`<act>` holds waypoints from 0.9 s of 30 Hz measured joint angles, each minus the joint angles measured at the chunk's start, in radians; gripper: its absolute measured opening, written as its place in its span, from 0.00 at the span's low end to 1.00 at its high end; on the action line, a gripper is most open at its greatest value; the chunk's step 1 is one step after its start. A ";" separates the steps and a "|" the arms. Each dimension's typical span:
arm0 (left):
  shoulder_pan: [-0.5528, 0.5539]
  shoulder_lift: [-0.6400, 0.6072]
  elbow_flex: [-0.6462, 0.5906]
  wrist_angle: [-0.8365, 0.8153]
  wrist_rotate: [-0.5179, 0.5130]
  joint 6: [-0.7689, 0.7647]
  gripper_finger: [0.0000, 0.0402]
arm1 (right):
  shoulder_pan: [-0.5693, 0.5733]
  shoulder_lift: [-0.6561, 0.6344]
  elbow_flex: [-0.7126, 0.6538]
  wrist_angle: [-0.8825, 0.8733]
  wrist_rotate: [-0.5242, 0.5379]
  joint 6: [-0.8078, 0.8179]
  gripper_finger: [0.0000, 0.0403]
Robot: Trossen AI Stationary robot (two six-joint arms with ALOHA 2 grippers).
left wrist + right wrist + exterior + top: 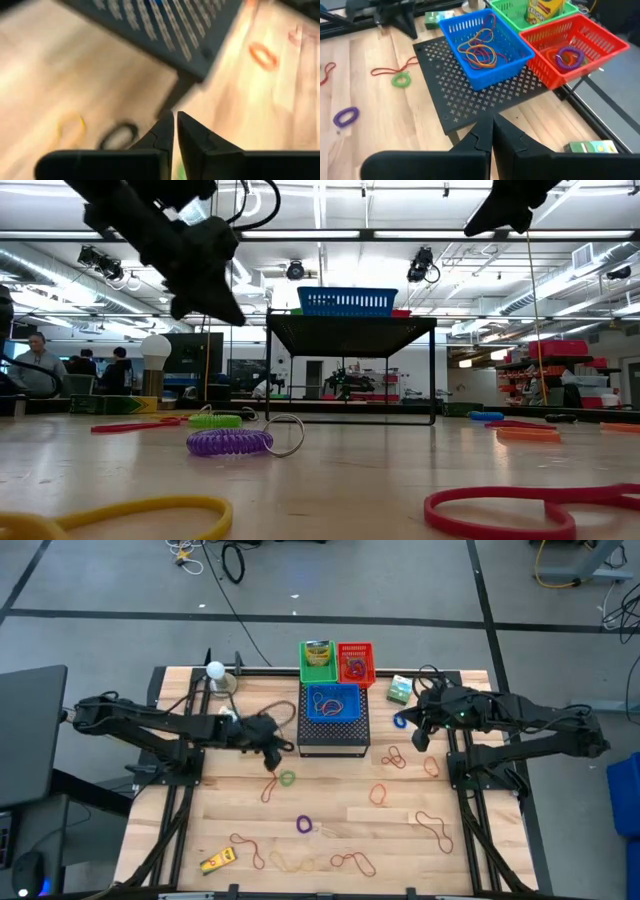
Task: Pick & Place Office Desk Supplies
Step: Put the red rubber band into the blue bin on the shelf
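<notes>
Rubber bands (385, 793) scattered at table's 6 o'clock, awaiting sorting into blue basket (332, 702) | left gripper (272, 757) fingers together, apparently empty, beside green ring (287, 778) | right gripper (418, 735) pinched together, nothing visibly held, 3 o'clock of black stand (334, 733)

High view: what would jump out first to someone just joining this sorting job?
Three bright baskets, blue, green and red, sit on a black mesh stand at the table's far middle. Thin rubber bands and coiled rings, one purple and one green, are scattered over the near half. The left gripper hovers by the green ring; the right gripper, shut, hangs right of the stand.
</notes>
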 joint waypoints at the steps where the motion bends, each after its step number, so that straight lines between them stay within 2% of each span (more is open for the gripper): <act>1: -0.030 0.005 0.006 -0.036 -0.009 -0.031 0.10 | 0.012 0.000 0.000 0.000 0.000 0.000 0.03; 6: -0.162 0.067 0.013 -0.127 -0.020 -0.163 0.19 | 0.055 -0.006 -0.022 -0.022 0.031 -0.025 0.03; 11: -0.259 0.180 0.013 -0.172 -0.021 -0.281 0.26 | 0.053 -0.068 -0.179 0.050 0.043 -0.035 0.03; 16: -0.333 0.277 0.013 -0.183 -0.024 -0.458 0.27 | 0.053 -0.137 -0.303 0.145 0.022 0.011 0.03; 20: -0.367 0.316 0.019 -0.209 -0.050 -0.606 0.27 | 0.053 -0.180 -0.342 0.158 0.020 0.025 0.03; 24: -0.371 0.347 0.057 -0.217 -0.079 -0.632 0.27 | 0.053 -0.206 -0.344 0.158 0.018 -0.009 0.03; 27: -0.371 0.386 0.108 -0.293 -0.129 -0.610 0.27 | 0.053 -0.216 -0.344 0.160 0.018 -0.041 0.03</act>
